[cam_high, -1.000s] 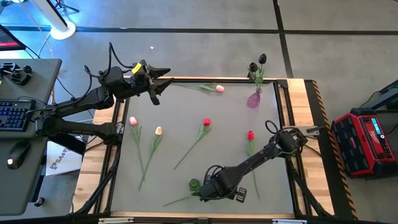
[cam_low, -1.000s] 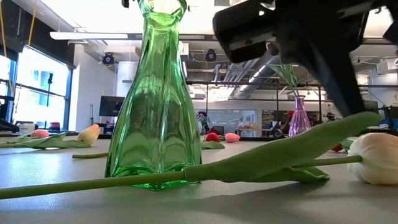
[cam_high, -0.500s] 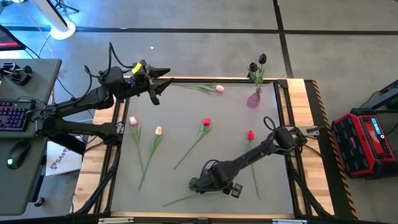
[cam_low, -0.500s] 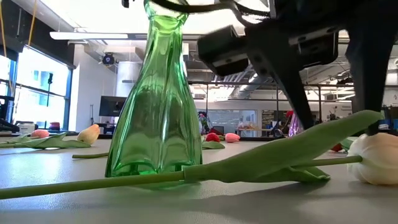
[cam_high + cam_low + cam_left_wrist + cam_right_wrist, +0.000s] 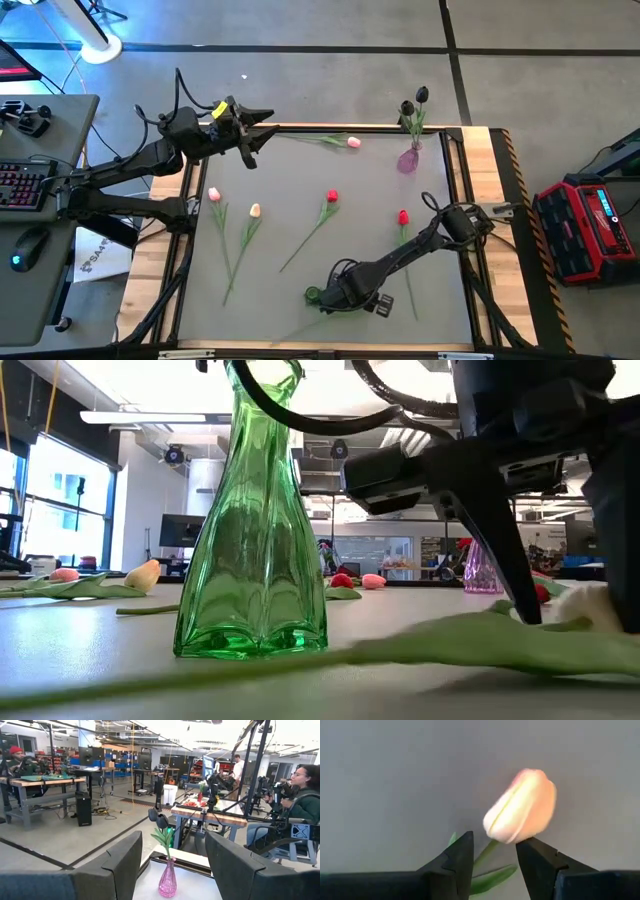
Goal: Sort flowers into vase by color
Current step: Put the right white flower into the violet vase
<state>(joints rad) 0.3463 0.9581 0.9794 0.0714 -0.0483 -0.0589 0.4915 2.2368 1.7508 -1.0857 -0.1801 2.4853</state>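
Cream tulip [image 5: 521, 806] between the right pincer's [image 5: 492, 854] parted fingers near the green vase [image 5: 252, 520], stem seen only from the wrist, left pincer [image 5: 262, 128] idle high above the surface's [image 5: 300, 200] far edge.

The setting is a robotics lab or industrial workshop. The test table [image 5: 480, 200] has a wooden border and grey mat, standing on a bare concrete floor [image 5: 300, 60]. Beside it is a desk with a backlit keyboard [image 5: 25, 185] and mouse [image 5: 22, 262]; a red tool case [image 5: 590, 230] sits on the other side. The left wrist view shows an open hall with workbenches [image 5: 45, 780], monitors [image 5: 87, 755], exposed ceiling ducts, further test rigs on metal frames [image 5: 260, 775], and seated people [image 5: 305, 795] at work stations.
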